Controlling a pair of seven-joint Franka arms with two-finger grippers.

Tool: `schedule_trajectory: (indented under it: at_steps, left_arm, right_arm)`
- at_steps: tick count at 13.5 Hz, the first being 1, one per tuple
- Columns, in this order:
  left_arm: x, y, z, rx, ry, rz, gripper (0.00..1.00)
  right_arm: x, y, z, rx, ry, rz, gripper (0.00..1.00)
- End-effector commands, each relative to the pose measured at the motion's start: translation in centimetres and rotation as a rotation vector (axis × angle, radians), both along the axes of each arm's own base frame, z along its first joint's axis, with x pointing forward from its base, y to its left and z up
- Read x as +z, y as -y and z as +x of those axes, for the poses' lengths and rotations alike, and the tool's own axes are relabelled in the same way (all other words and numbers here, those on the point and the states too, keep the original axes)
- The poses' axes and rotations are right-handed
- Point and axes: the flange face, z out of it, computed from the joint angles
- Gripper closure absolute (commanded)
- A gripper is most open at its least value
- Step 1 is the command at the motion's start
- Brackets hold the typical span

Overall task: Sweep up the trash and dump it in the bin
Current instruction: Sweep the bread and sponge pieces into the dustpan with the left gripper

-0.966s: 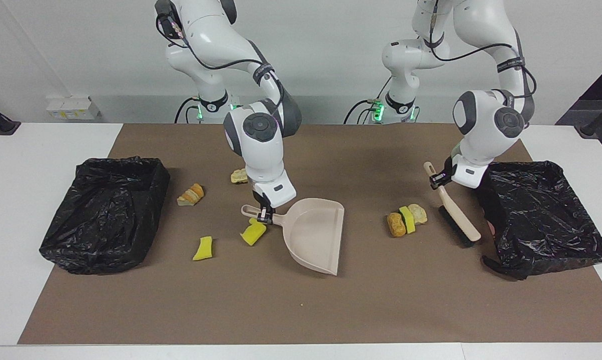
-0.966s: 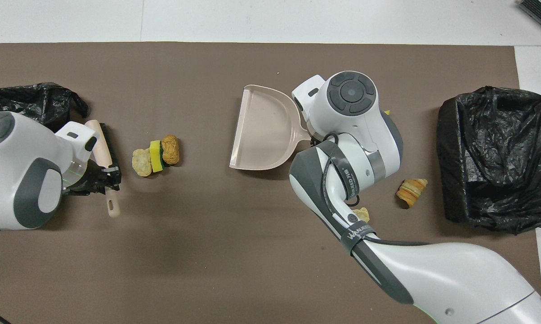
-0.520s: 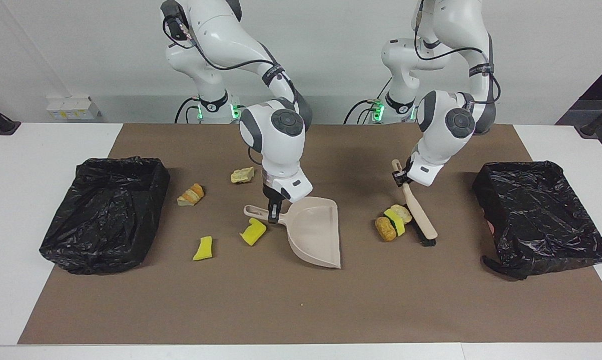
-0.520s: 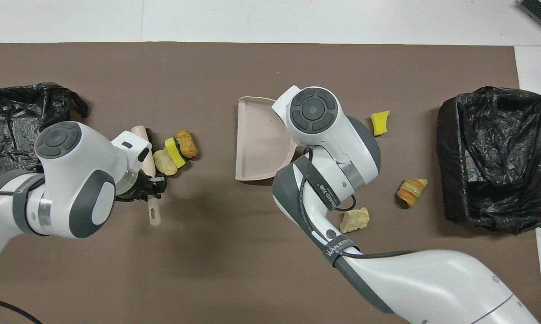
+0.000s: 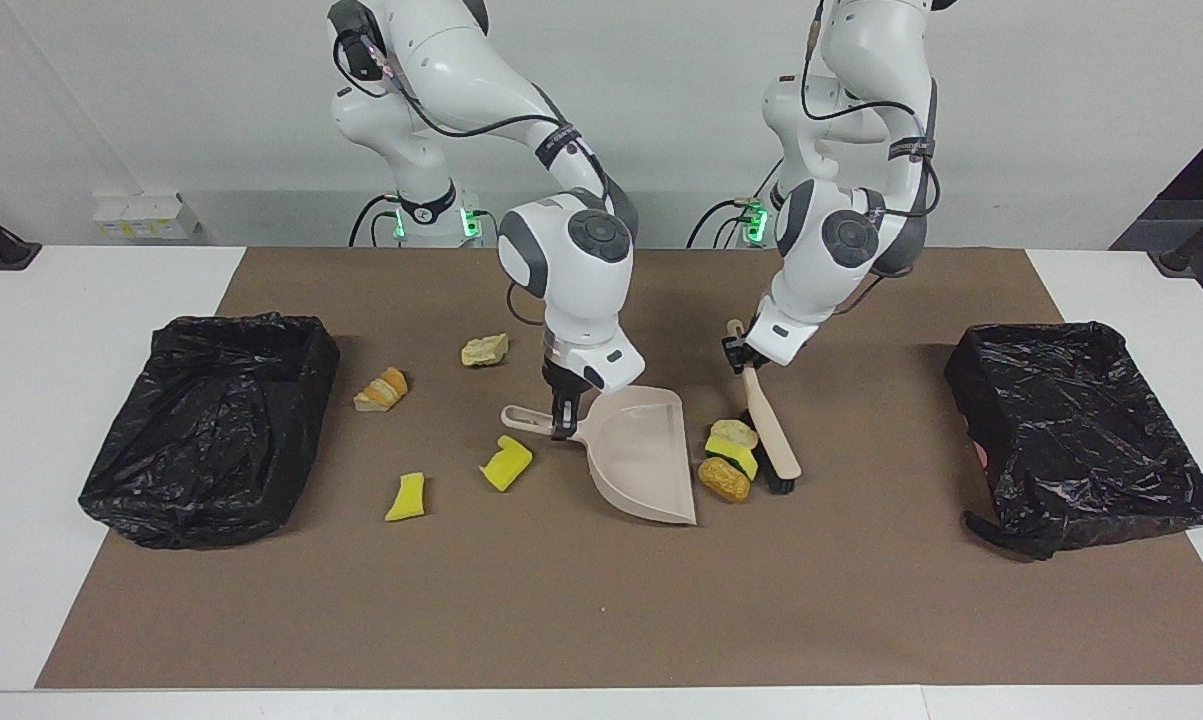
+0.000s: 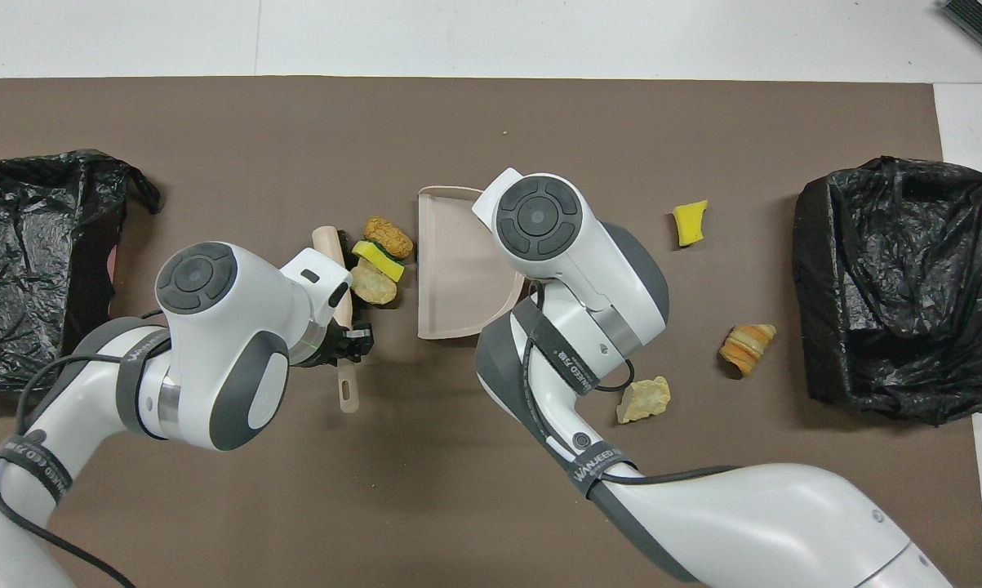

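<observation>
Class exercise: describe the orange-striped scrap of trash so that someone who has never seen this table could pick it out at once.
Start at the black-lined bin at the right arm's end of the table. On the brown mat just beside it lies the orange-striped scrap. Unlike the plain yellow sponge bits farther from the robots and the pale tan chunk, it is banded orange and cream, like a croissant.

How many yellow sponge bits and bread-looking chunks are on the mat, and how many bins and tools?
Yellow sponge bits: 3
Bread-like chunks: 4
Black-lined bins: 2
Dustpan: 1
Brush: 1
Total: 11
</observation>
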Motion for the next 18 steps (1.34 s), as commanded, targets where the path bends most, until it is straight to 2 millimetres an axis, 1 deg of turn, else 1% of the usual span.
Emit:
schedule_trajectory:
  at_steps: [1,2,4,6,7,8,10,12,14,17,18]
  left_arm:
    - [0.3,3.2,-0.9,-0.087,0.025,-0.032,1.00]
    - [0.4,4.2,-1.4,-0.121,0.028,-0.036,1.00]
    - [0.6,4.8,-1.7,-0.151,0.021,-0.037,1.00]
    - [0.9,6.0,-2.4,-0.163,0.014,-0.034,1.00]
    - [0.8,6.2,-2.8,-0.168,-0.011,-0.026,1.00]
    - [1.3,6.8,-3.1,-0.183,-0.028,-0.022,1.00]
    - [1.4,7.0,-3.2,-0.183,-0.035,-0.020,1.00]
    - [2.2,8.0,-3.5,-0.206,-0.034,-0.023,1.00]
    - [4.1,8.1,-2.9,-0.226,-0.030,-0.031,1.00]
    - [5.8,7.8,-1.6,-0.265,0.016,-0.035,1.00]
    - [6.5,7.1,-1.0,-0.306,0.039,-0.022,1.00]
  right_arm:
    - [-0.1,-0.1,0.1,0.030,-0.006,-0.010,1.00]
    - [-0.1,-0.1,0.1,0.028,-0.005,-0.008,1.00]
    - [-0.1,-0.2,0.1,0.025,-0.006,-0.003,1.00]
    - [-0.1,-0.2,0.1,0.023,-0.005,-0.001,1.00]
    - [-0.1,-0.3,0.2,0.025,0.001,0.003,1.00]
    - [0.0,-0.2,0.3,0.024,0.006,0.008,1.00]
    - [-0.1,-0.2,0.3,0.024,0.004,0.007,1.00]
    - [-0.1,-0.3,0.3,0.020,0.003,0.010,1.00]
    - [0.0,-0.3,0.3,0.012,0.008,0.015,1.00]
    - [-0.1,0.0,0.6,0.005,0.013,0.027,1.00]
    - [-0.2,0.0,0.6,-0.004,0.000,0.040,1.00]
